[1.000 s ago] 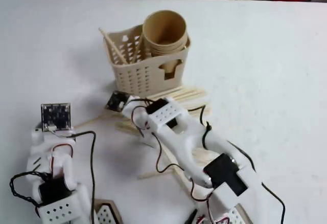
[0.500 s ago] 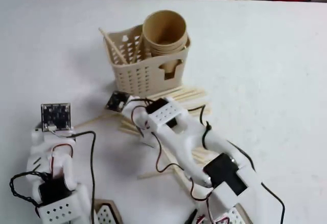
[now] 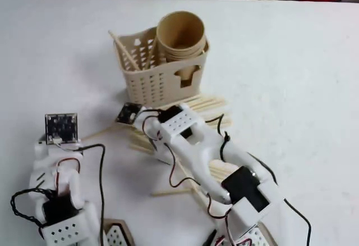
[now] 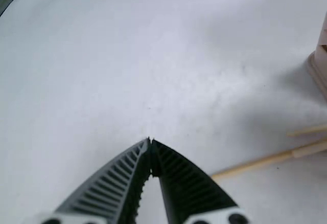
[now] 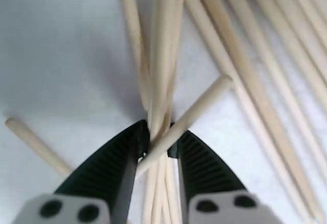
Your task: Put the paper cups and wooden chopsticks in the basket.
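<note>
Crept slightly toward basket (image 3: pixel 160 83); right gripper (image 5: pixel 158 132) clamped on chopsticks (image 5: pixel 162 55), probably several. Next: lift clear. Left gripper (image 4: pixel 150 144) closed, empty.

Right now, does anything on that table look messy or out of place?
Yes. Loose chopsticks lie strewn on the table before the basket, crossing at odd angles. The right hand is shut on a few of them. One chopstick leans askew in the basket, beside the stacked cups.

Matt wooden chopsticks (image 5: pixel 162 55); plastic basket (image 3: pixel 157 86)
</note>
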`<action>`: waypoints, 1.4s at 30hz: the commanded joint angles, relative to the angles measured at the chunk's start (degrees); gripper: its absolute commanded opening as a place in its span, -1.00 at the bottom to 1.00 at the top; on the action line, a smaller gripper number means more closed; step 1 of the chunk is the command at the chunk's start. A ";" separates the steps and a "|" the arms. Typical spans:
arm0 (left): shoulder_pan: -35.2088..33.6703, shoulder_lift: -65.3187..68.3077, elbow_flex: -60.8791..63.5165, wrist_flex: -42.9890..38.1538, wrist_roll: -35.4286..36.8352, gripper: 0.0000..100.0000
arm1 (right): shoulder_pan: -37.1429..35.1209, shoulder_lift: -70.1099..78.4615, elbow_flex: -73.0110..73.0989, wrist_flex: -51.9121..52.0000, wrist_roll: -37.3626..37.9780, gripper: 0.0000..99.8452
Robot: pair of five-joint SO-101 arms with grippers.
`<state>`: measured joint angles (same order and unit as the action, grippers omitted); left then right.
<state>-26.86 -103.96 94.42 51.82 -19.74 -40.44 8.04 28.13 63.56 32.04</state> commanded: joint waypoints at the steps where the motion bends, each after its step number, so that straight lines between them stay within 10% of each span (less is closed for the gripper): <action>1: -0.31 -0.57 -2.20 -1.14 0.62 -0.95 | -0.04 -3.91 -1.67 1.01 0.35 -0.97; 18: -0.31 -0.57 -2.20 -1.14 0.62 -0.95 | -0.13 -26.86 -1.93 4.53 -0.09 -0.97; 42: -0.31 -0.57 -2.20 -1.14 0.62 -0.95 | -0.31 -43.47 -1.93 -20.62 -11.34 -0.97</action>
<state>-26.86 -103.96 94.42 51.82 -19.74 -40.53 -32.57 28.22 45.80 22.20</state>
